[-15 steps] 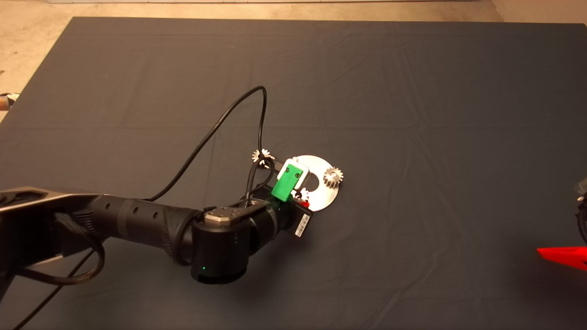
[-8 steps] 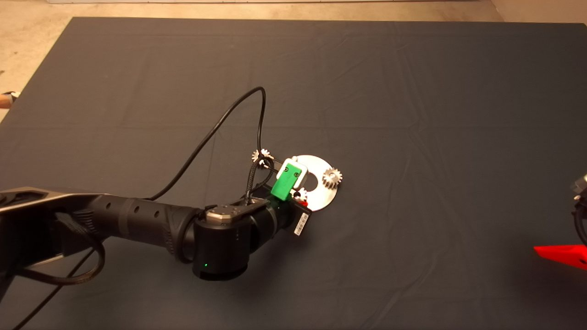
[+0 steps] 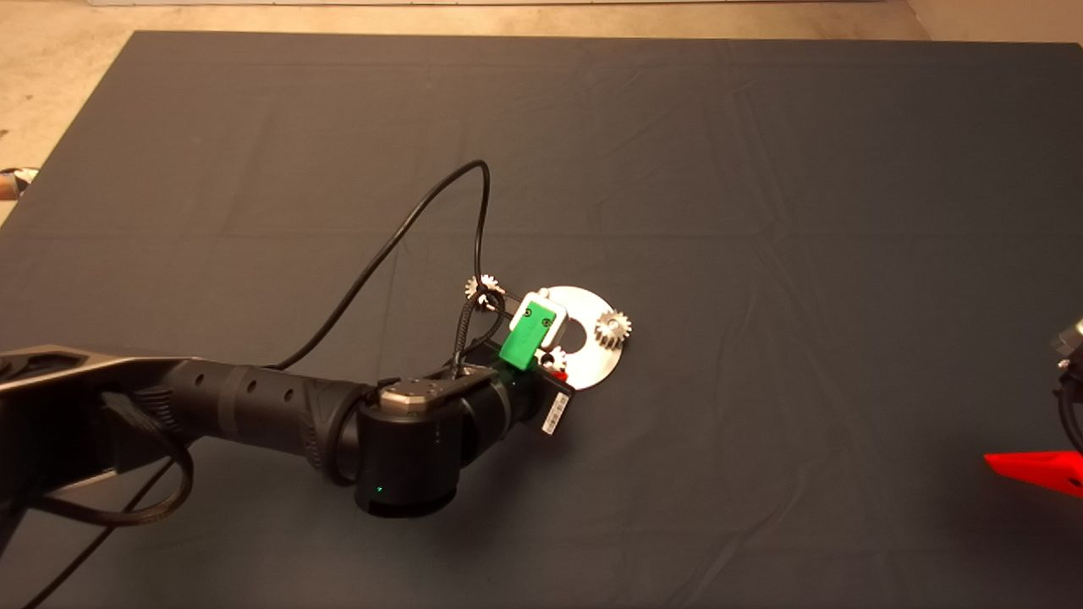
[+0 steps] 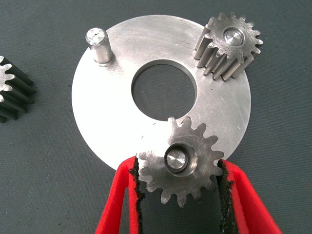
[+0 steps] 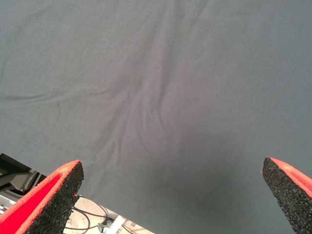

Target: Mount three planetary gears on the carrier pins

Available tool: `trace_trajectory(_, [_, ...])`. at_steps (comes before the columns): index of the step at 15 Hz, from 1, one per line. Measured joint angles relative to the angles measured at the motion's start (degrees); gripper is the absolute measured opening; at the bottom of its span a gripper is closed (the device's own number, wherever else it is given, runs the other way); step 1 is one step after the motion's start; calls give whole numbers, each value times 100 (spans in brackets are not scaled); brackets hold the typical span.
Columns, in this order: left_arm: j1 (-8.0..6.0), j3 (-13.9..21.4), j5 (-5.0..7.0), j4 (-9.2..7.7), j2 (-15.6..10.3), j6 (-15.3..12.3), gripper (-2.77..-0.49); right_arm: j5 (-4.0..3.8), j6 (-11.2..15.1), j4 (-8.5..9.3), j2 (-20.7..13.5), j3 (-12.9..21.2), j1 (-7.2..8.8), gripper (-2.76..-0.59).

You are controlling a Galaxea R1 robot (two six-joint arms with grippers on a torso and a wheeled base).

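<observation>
The shiny round disc [image 3: 596, 359] lies mid-mat and carries the carrier pins. One planetary gear [image 3: 613, 327] sits on the pin at the disc's right edge [image 4: 228, 45]. My left gripper [image 3: 556, 365] hangs over the disc's near edge, shut on a second gear [image 4: 180, 165]. That gear sits over a pin whose top shows in its bore, and both pads touch its teeth. One pin [image 4: 97, 44] stands bare. A third gear [image 3: 485, 288] lies on the mat just left of the disc [image 4: 12, 95]. My right gripper [image 3: 1036, 471] waits open at the right edge.
The left arm's black cable [image 3: 398, 241] loops over the mat behind the gripper and passes by the loose gear. The right wrist view shows only creased dark mat [image 5: 161, 97] and its near edge.
The left arm has shifted slightly left and the disc with it. Less of the red fingertip now shows beside the green gripper body. The right gripper has drifted a little left.
</observation>
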Motion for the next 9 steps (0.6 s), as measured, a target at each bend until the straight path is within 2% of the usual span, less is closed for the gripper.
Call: trace_trajectory(9, [-1, 22, 0, 4, -2, 0, -210, 2, 0, 0, 5, 0, 0, -62])
